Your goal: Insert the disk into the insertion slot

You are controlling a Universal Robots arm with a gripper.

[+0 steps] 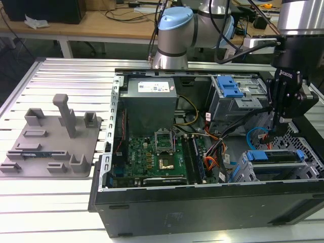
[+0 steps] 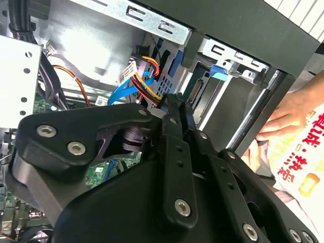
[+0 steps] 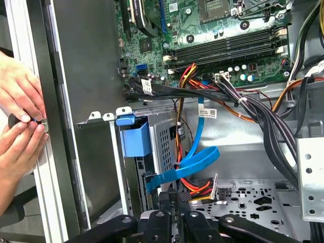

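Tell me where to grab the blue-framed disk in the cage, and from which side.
Probably by the blue carrier rail along the top of the disk, the claw coming straight down from above: the disk sits sunk in the grey cage, whose walls cover its other sides.

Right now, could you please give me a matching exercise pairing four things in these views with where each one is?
Things: 1 claw; 2 grey fixture plate; 3 disk; 4 person's hands.
Places: A on the slatted table, outside the computer case; B at the grey drive cage, exterior view's lower right; C hanging over the open case, near that cage; D at the case's outer edge, first wrist view.
Pairs: 1-C, 2-A, 3-B, 4-D.
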